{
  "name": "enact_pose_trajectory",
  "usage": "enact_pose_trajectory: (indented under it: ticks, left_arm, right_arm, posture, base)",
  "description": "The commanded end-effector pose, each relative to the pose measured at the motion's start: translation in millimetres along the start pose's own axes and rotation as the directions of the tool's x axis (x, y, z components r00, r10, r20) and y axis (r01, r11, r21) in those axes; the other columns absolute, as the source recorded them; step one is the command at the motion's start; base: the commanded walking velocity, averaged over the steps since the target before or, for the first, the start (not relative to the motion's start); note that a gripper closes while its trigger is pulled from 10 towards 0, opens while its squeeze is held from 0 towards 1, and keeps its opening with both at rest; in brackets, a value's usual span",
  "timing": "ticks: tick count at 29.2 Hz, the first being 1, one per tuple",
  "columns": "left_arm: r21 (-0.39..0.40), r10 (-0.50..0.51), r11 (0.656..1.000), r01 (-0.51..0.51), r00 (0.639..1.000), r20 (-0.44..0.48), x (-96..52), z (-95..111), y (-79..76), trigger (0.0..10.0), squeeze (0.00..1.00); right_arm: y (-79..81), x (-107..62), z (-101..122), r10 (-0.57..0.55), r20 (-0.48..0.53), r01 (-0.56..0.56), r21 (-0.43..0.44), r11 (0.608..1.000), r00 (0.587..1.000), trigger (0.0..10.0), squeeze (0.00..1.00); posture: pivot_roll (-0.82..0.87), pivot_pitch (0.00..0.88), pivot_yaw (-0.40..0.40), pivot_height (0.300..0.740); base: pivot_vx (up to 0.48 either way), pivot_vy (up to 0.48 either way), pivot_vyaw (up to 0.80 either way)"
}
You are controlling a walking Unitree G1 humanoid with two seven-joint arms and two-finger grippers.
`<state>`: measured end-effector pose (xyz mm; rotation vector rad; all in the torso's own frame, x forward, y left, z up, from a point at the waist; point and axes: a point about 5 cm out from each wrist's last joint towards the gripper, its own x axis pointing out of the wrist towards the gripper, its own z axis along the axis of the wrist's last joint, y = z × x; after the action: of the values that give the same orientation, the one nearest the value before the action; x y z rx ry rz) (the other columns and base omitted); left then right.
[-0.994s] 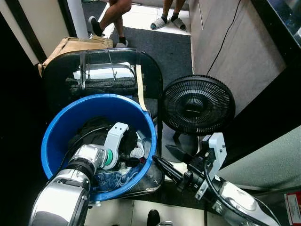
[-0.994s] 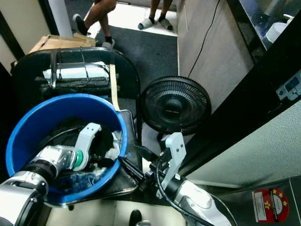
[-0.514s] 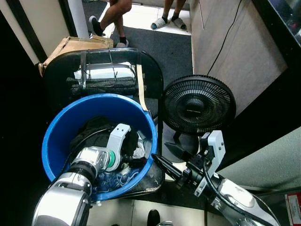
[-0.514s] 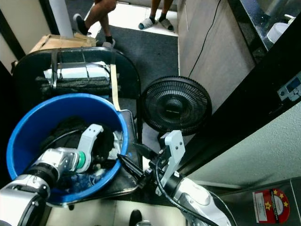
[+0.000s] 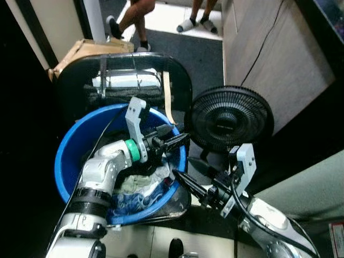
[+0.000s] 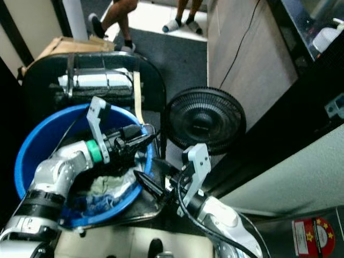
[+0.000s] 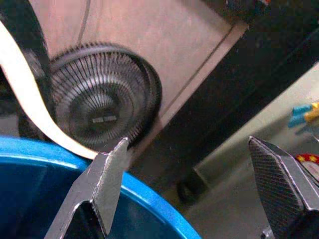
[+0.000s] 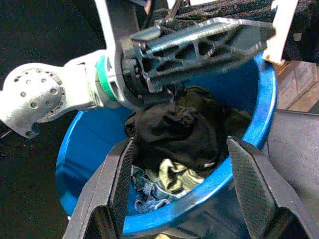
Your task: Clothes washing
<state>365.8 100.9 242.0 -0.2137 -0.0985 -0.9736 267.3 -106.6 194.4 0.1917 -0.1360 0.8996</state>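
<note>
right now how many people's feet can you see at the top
4: a dark shoe and a dark sock on the carpet's far edge, and two light sandals on the pale floor beyond.

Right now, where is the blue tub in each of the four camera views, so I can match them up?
Left eye view: blue tub, lower left.
Right eye view: lower left.
Left wrist view: its rim, just past the fingers.
Right wrist view: between the fingers, clothes inside.
Shared landmark: the black fan beside the tub, in three views.
</note>
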Motion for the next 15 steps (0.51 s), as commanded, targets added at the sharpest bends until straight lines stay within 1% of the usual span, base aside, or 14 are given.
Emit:
enact_pose_trajectory:
  ticks: [1, 2, 3, 4, 5, 6, 7, 8, 9, 10, 11, 12, 14, 15]
  left_arm:
    - [0.003, 0.013, 1.000, -0.013, 1.000, -0.017, -2.1, -11, 0.1, 0.0, 0.00]
    - [0.003, 0.013, 1.000, -0.013, 1.000, -0.017, -2.1, -11, 0.1, 0.0, 0.00]
    - [0.025, 0.046, 0.999, -0.044, 0.998, -0.050, -2.0, -15, 2.4, 0.0, 0.00]
    - [0.025, 0.046, 0.999, -0.044, 0.998, -0.050, -2.0, -15, 2.4, 0.0, 0.00]
    - [0.078, 0.104, 0.992, -0.096, 0.989, -0.102, -1.1, -19, 6.9, 0.0, 0.00]
    - [0.143, 0.189, 0.975, -0.170, 0.973, -0.132, -0.1, -19, 13.9, 3.2, 0.00]
    - [0.143, 0.189, 0.975, -0.170, 0.973, -0.132, -0.1, -19, 13.9, 3.2, 0.00]
    - [0.221, 0.288, 0.942, -0.253, 0.947, -0.144, -1.1, -16, 20.7, 10.0, 0.00]
    - [0.221, 0.288, 0.942, -0.253, 0.947, -0.144, -1.1, -16, 20.7, 10.0, 0.00]
    - [0.313, 0.443, 0.865, -0.393, 0.890, -0.107, -5.6, -6, 34.4, 10.0, 0.00]
    - [0.368, 0.569, 0.774, -0.516, 0.821, -0.044, -13.8, 8, 46.7, 10.0, 0.00]
    - [0.368, 0.569, 0.774, -0.516, 0.821, -0.044, -13.8, 8, 46.7, 10.0, 0.00]
    - [0.390, 0.712, 0.631, -0.671, 0.700, 0.051, -30.1, 27, 63.3, 10.0, 0.00]
    - [0.390, 0.712, 0.631, -0.671, 0.700, 0.051, -30.1, 27, 63.3, 10.0, 0.00]
  right_arm:
    - [0.1, -2.3, -4, 0.008, -0.011, -0.008, 0.004, 1.000, 1.000, 10.0, 0.00]
    - [0.1, -2.3, -4, 0.008, -0.011, -0.008, 0.004, 1.000, 1.000, 10.0, 0.00]
    - [-0.3, -1.7, -4, 0.016, -0.013, -0.016, -0.003, 1.000, 1.000, 10.0, 0.00]
    - [-0.3, -1.7, -4, 0.016, -0.013, -0.016, -0.003, 1.000, 1.000, 10.0, 0.00]
    - [-1.5, -1.3, -3, 0.023, -0.014, -0.023, -0.011, 1.000, 1.000, 10.0, 0.00]
    - [-2.6, -0.9, -1, 0.028, -0.014, -0.029, -0.019, 0.999, 0.999, 10.0, 0.00]
    - [-2.6, -0.9, -1, 0.028, -0.014, -0.029, -0.019, 0.999, 0.999, 10.0, 0.00]
    - [-3.7, -0.7, 1, 0.032, -0.013, -0.032, -0.026, 0.999, 0.999, 10.0, 0.00]
    - [-3.7, -0.7, 1, 0.032, -0.013, -0.032, -0.026, 0.999, 0.999, 10.0, 0.00]
    - [-5.1, 0.4, 3, 0.035, -0.011, -0.036, -0.032, 0.999, 0.999, 10.0, 0.00]
    - [-6.4, 2.1, 4, 0.040, -0.009, -0.040, -0.039, 0.998, 0.999, 10.0, 0.00]
    - [-6.4, 2.1, 4, 0.040, -0.009, -0.040, -0.039, 0.998, 0.999, 10.0, 0.00]
    - [-8.3, 5.2, 6, 0.049, -0.008, -0.050, -0.047, 0.998, 0.999, 10.0, 0.00]
    - [-8.3, 5.2, 6, 0.049, -0.008, -0.050, -0.047, 0.998, 0.999, 10.0, 0.00]
  posture:
    - [0.05, 0.320, -0.029, 0.740]
    - [0.05, 0.320, -0.029, 0.740]
    - [0.05, 0.313, -0.034, 0.740]
    - [0.05, 0.313, -0.034, 0.740]
    - [0.04, 0.304, -0.039, 0.740]
    - [0.04, 0.302, -0.040, 0.740]
    - [0.04, 0.302, -0.040, 0.740]
    - [0.03, 0.293, -0.044, 0.740]
    - [0.03, 0.293, -0.044, 0.740]
    - [0.03, 0.285, -0.046, 0.740]
    - [0.03, 0.266, -0.053, 0.740]
    - [0.03, 0.266, -0.053, 0.740]
    - [0.02, 0.252, -0.060, 0.740]
    - [0.02, 0.252, -0.060, 0.740]
  base:
    - [0.000, 0.000, 0.00]
    - [0.000, 0.000, 0.00]
    - [0.000, 0.000, 0.00]
    - [0.000, 0.000, 0.00]
    - [0.000, 0.000, 0.00]
    - [0.000, 0.000, 0.00]
    - [0.000, 0.000, 0.00]
    - [0.000, 0.000, 0.00]
    - [0.000, 0.000, 0.00]
    - [0.000, 0.000, 0.00]
    - [0.000, 0.000, 0.00]
    - [0.000, 0.000, 0.00]
    - [0.000, 0.000, 0.00]
    - [0.000, 0.000, 0.00]
